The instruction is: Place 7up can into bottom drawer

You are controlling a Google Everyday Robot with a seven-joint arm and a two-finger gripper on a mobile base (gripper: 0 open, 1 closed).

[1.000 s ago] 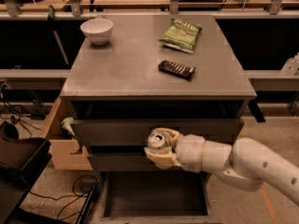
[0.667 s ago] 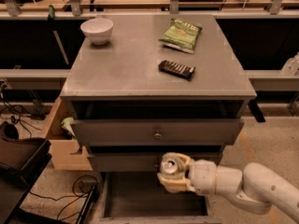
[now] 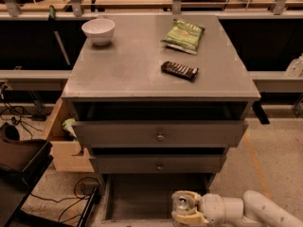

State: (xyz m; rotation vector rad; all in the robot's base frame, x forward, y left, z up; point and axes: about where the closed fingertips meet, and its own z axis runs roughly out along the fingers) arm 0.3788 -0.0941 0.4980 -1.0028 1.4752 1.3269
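The 7up can (image 3: 182, 203) shows its shiny pull-tab top and sits in my gripper (image 3: 185, 209) at the bottom of the camera view. The cream fingers (image 3: 187, 217) are shut around it. My white arm (image 3: 246, 211) reaches in from the lower right. The can hangs low over the front right part of the bottom drawer (image 3: 137, 197), which is pulled out, a shallow grey tray with a flat floor. I cannot tell whether the can touches the floor.
Two upper drawers with round knobs (image 3: 160, 137) stand slightly open above. On the cabinet top lie a white bowl (image 3: 98, 30), a green chip bag (image 3: 183, 35) and a dark snack bar (image 3: 179, 70). A cardboard box (image 3: 64, 145) stands at the left, cables on the floor.
My gripper has carried the can downward and to the right, from in front of the middle drawer down to the open bottom drawer.
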